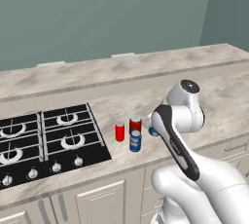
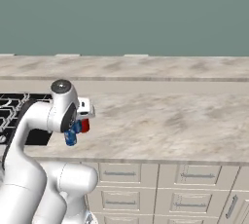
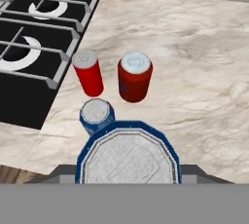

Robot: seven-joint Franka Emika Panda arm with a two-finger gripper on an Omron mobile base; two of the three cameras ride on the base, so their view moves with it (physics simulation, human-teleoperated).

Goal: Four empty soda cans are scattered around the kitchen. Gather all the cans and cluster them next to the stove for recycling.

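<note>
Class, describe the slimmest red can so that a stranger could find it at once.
Find the stove on the counter. Just off its right edge stand three cans. It is the narrow red can nearest the stove, slimmer than the wide red can beside it and unlike the blue can in front.

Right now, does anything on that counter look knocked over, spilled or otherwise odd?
Nothing stands out. Three soda cans stand upright together on the counter beside the stove. A fourth blue can sits in the gripper, above them.

Arm (image 1: 194, 169) bent low, jaws clamped, holding
</note>
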